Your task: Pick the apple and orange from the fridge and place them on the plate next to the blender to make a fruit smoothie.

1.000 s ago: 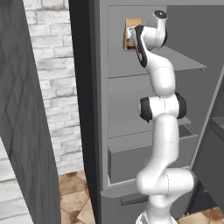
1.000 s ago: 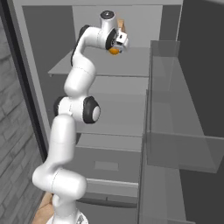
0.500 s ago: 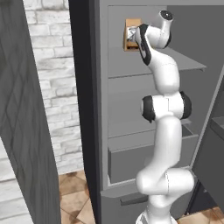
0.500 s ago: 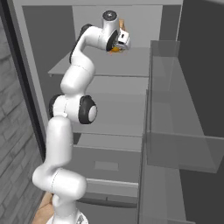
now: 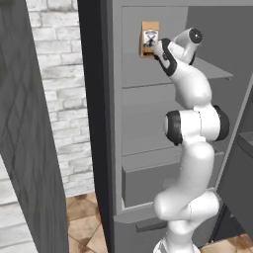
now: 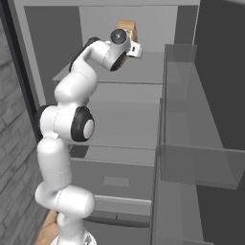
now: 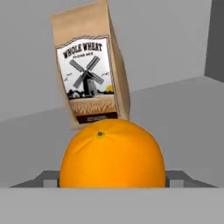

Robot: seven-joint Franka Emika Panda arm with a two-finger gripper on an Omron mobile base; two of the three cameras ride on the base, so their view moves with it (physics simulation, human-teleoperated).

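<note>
I had my arm stretched up into the open fridge (image 5: pixel 148 123), my gripper (image 5: pixel 157 48) level with the top shelf (image 6: pixel 143 72). In the hand view the orange (image 7: pixel 112 154) sat right at the bottom centre, large and close, between where my fingertips rise — the fingertips themselves showed at the left and right, pressed against the fruit, so I could tell that my gripper was closed on it.

Directly behind the orange stood a brown paper bag (image 7: pixel 91 65) printed "WHOLE WHEAT" with a windmill picture; it appeared tilted in the hand view, and its lower edge met the top of the orange in that view. The same bag (image 5: pixel 149 38) showed in the left base view at the back of the top shelf, just beyond my gripper, and its top (image 6: pixel 129 29) peeked above my wrist in the right base view.

Compared with a second ago, my wrist had shifted slightly — in the right base view the orange patch that had shown beside my gripper was now covered by the hand, and in the left base view my gripper sat a little farther right, covering less of the bag. The base views themselves had not moved. The dark door (image 5: pixel 29 128) stood open at my left, and the clear door bins (image 6: pixel 191 119) at my right.
</note>
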